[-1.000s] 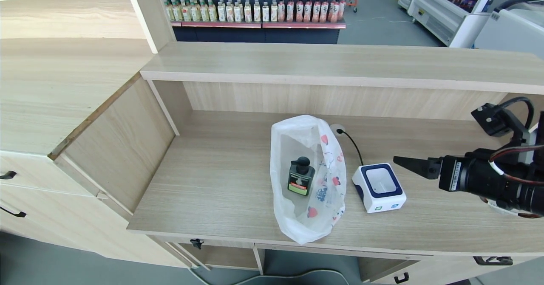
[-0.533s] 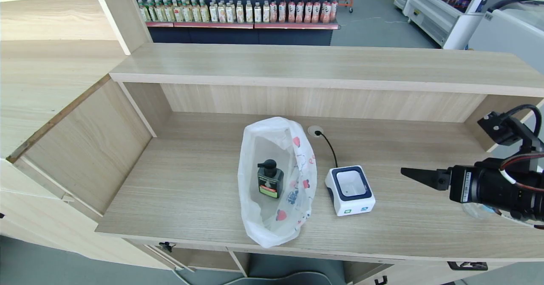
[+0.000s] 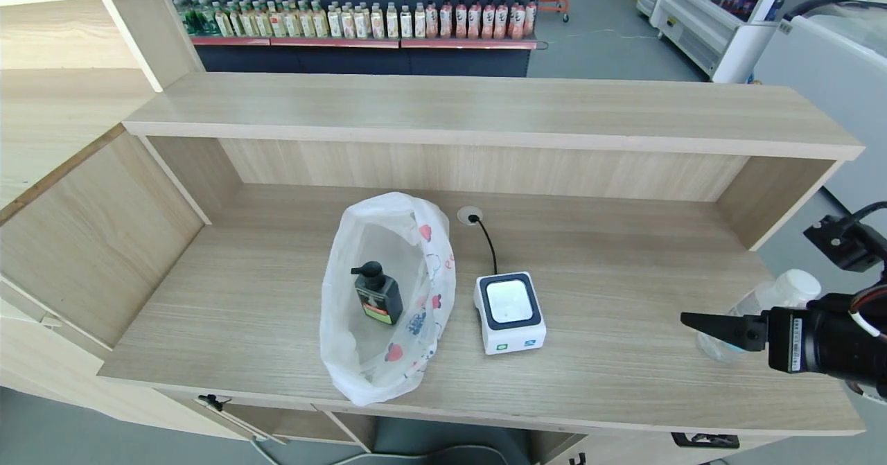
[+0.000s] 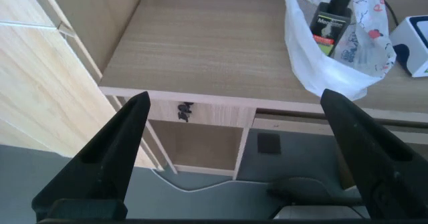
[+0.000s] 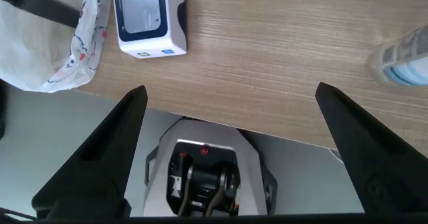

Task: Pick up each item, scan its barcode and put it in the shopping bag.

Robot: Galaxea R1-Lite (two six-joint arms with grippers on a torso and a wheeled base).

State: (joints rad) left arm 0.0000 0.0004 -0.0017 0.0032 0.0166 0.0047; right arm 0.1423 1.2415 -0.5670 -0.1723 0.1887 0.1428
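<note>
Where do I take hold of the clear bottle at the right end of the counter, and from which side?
I'd grip the clear bottle mid-body, below its white cap, jaws across its round sides. Come from the front edge of the counter with the open right gripper, nearest it.

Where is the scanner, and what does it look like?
Look at the wooden counter. Beside the white shopping bag, on its right, sits the scanner. It is the only small white box, with a dark-rimmed window on top and a black cable behind.
</note>
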